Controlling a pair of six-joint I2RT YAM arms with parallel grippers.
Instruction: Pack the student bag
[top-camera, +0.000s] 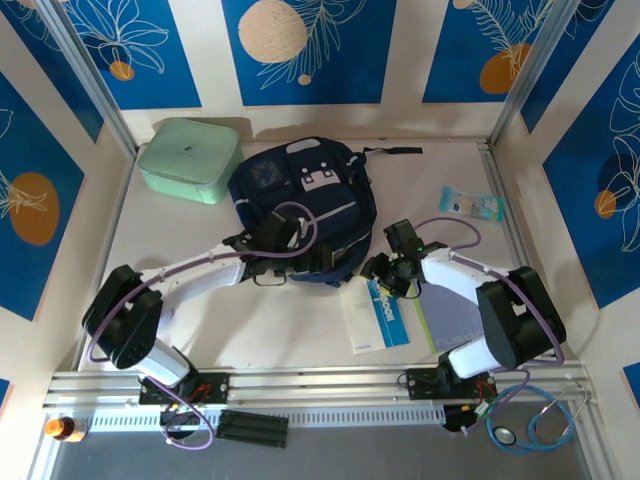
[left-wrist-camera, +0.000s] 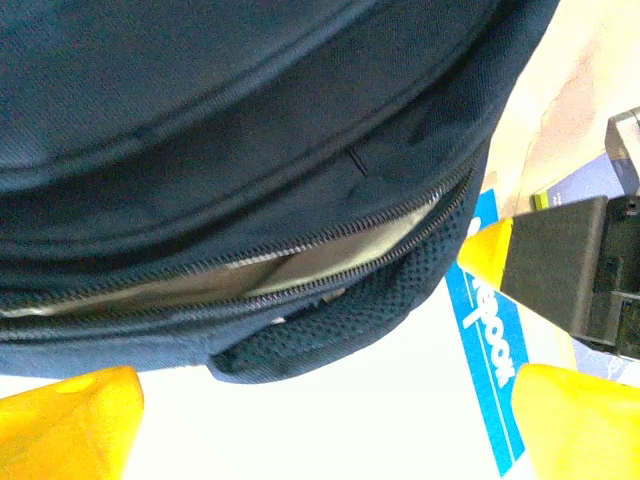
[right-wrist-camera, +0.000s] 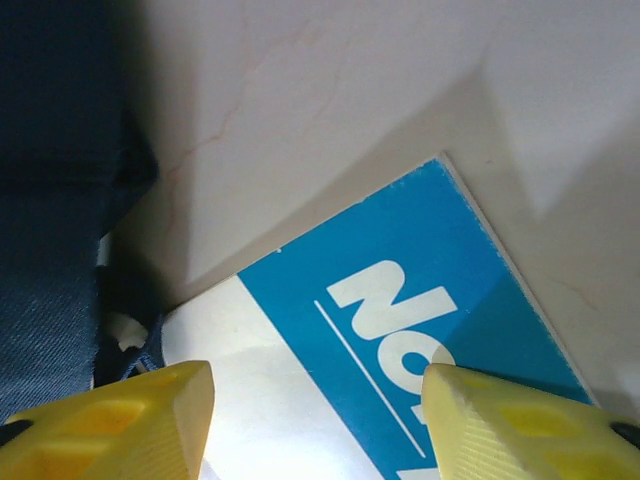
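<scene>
1. The student bag (top-camera: 300, 205) lies flat at mid-table. Its front pocket with the white patches faces up. The table (top-camera: 290, 340) is bare at the bag's 6 o'clock.
2. From the top camera, the bag's long axis runs roughly from 11 to 5 o'clock. The zipped mouth end points toward my arm bases, at about 5 to 6 o'clock. A loose dark strap (top-camera: 395, 151) trails off the far end toward 2 o'clock.
3. In the left wrist view, the zip (left-wrist-camera: 300, 262) along the near edge is parted. A pale surface shows in the slot, and I cannot tell what it is. A padded mesh strap (left-wrist-camera: 340, 325) sits just under the zip.
4. The left gripper (left-wrist-camera: 325, 425) is at the bag's near edge, close to the zip. Its yellow fingers (left-wrist-camera: 70, 420) stand wide apart, gripping nothing.
5. The right gripper (right-wrist-camera: 320, 420) is just beside the bag's near right corner, at about 4 o'clock from the bag's centre. Its fingers are apart and straddle the far corner of a blue-and-white notebook (top-camera: 378, 315) lying flat. I cannot tell whether the tips touch the cover.
6. A pale grey-purple sheet (top-camera: 442, 325) lies touching the notebook's 3 o'clock side.
7. A mint-green case (top-camera: 188, 158) sits at the bag's 10 o'clock, just beside it.
8. A small blue packet (top-camera: 472, 203) lies at the bag's 3 o'clock, well apart from it.
</scene>
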